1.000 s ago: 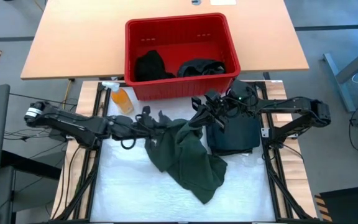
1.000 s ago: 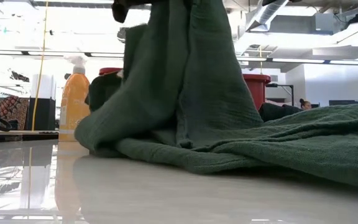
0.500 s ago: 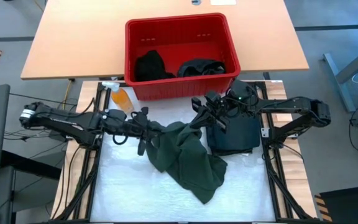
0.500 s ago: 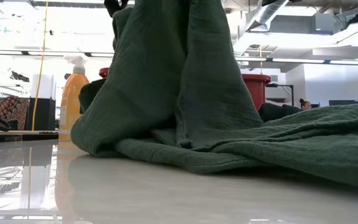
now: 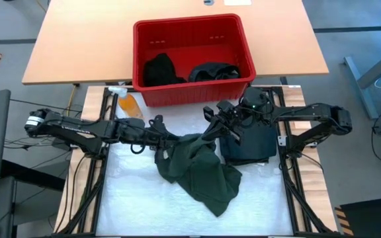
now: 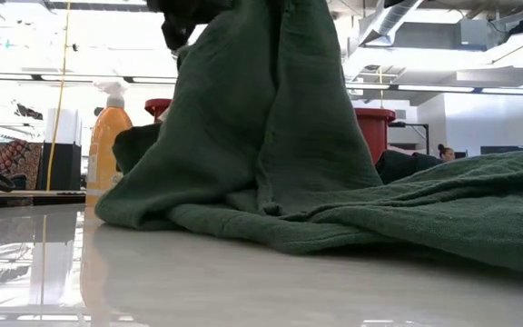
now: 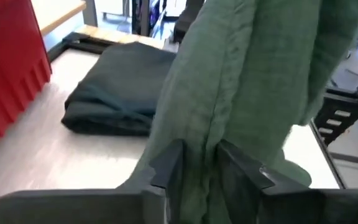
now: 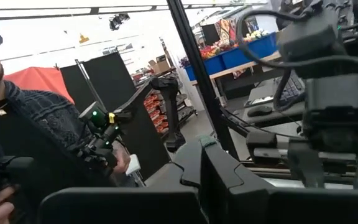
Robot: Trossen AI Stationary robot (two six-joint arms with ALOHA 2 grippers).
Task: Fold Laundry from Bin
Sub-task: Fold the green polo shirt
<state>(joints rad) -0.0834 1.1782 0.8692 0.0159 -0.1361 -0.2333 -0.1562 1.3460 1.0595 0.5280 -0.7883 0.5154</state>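
One dark green garment (crumpled, textured weave) hangs pinched in the left tool.

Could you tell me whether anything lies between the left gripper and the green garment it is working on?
Nothing visible does. The left gripper is already at the green garment, with a fold of the cloth hanging between its fingers.

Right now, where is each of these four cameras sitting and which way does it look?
High: above the table, looking straight down on both arms, green garment, red bin.
Low: at tabletop height, looking across the green garment to the orange spray bottle.
Left wrist: past left gripper, pinching the green garment; folded dark garment beyond.
Right wrist: past right gripper, into the room; a person.
Shared: green garment, three views.
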